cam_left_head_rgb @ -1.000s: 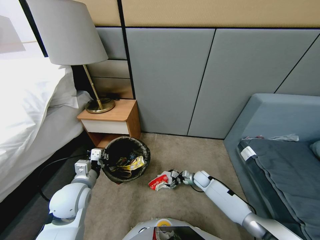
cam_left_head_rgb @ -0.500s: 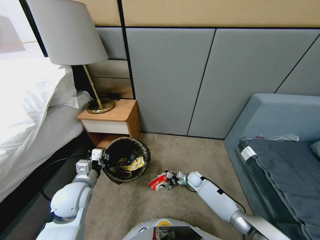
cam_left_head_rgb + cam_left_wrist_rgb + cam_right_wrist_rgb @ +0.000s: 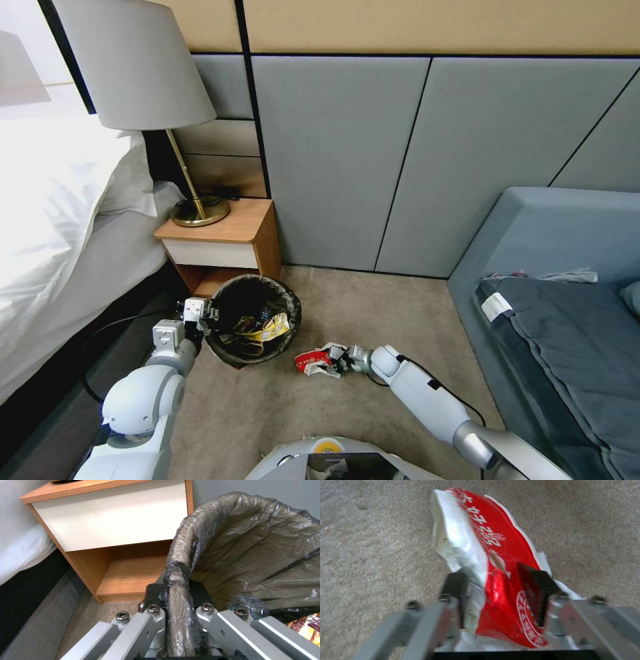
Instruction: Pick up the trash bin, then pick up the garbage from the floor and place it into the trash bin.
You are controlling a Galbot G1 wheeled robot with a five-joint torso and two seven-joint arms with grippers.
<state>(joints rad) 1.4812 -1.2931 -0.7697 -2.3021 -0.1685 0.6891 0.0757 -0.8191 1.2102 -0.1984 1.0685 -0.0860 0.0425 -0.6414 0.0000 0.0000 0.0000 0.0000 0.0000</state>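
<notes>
My right tool (image 3: 339,361) has its 2 black pads closed partway onto the red-and-white snack packet (image 3: 315,361), which lies low over the carpet (image 3: 373,300) at 3 o'clock from the trash bin (image 3: 251,319), just beside it. The packet is crinkled foil film, silvery inside, glossy red outside: I judge it nearly weightless, floppy and slick, so a bite across the bunched middle should hold better than one on a loose edge. My left tool (image 3: 177,610) is clamped on the bin's rim at its 9 o'clock side, pinching the liner (image 3: 253,547) folded over the lip. That liner is thin, wrinkled brown-black plastic, soft and easy to tear; the rim under it feels like the stiff part worth holding. Yellow wrappers (image 3: 270,328) already lie inside the bin.
</notes>
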